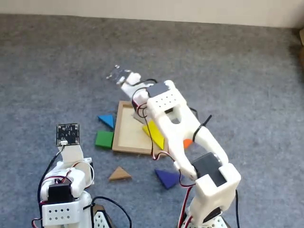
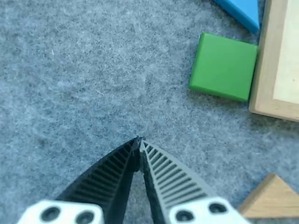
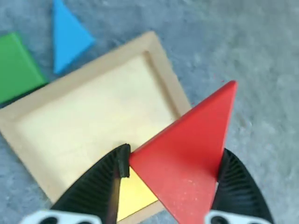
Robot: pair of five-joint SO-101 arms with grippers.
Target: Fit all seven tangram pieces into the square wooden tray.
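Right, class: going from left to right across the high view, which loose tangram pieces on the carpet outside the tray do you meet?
green square → tan triangle → purple triangle → orange piece. The blue triangle is left out: it spans the same stretch as the green square.

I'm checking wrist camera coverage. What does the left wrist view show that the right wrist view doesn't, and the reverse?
Only the left wrist view: the left hand, shut on nothing, and a tan triangle. Only the right wrist view: the right hand gripping a red triangle, and a yellow piece in the tray. Both: the tray, with the green square and the blue triangle beside it.
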